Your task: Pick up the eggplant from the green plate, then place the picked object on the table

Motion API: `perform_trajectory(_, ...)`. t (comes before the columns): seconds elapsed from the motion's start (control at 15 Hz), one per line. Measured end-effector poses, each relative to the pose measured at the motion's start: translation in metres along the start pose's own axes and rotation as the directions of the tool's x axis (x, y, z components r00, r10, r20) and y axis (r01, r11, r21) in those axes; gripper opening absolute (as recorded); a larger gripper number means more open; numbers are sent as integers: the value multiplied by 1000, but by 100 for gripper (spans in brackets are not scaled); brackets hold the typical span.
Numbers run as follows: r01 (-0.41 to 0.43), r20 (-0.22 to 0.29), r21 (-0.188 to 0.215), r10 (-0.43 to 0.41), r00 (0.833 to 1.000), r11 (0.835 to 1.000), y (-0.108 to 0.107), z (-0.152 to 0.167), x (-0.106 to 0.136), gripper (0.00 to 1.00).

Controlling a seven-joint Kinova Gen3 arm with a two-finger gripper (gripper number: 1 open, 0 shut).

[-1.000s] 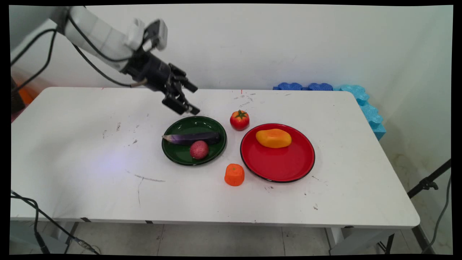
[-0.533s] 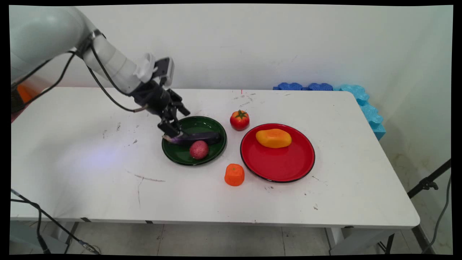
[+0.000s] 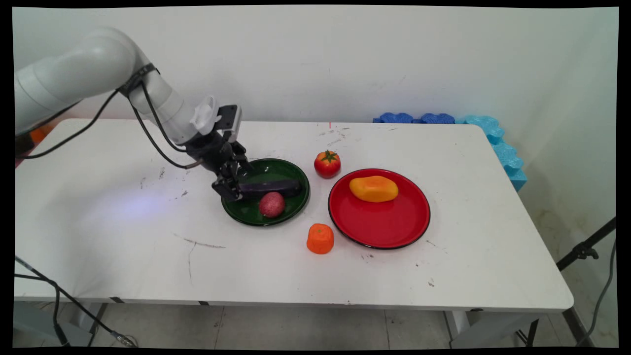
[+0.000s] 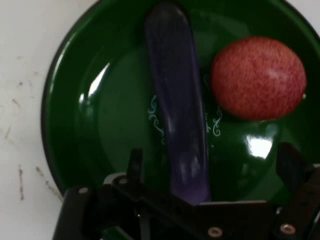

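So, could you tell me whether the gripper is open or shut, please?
Open. The gripper straddles the eggplant in the green plate, fingers apart on either side.

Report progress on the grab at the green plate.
Done: the tool is down at the green plate's left rim, open, straddling the eggplant's end. In hand: nothing gripped yet. Left: closing and lifting. The red fruit lies beside the eggplant.

The end effector (image 3: pixel 230 190) hides the eggplant's (image 3: pixel 271 187) left tip; in the hand view the plate (image 4: pixel 75 125) is cut off by the top edge.
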Motion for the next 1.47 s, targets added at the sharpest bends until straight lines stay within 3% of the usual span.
perform_trajectory(0.53,-35,1,-13,35,999,999,-4,26,-1,100)
perform_trajectory(0.6,-35,-2,-10,35,999,999,-4,28,-1,0)
perform_trajectory(1.13,-26,-13,6,27,1000,1000,-8,37,-1,0)
perform_trajectory(1.47,35,-52,35,-33,998,999,-17,15,11,0)
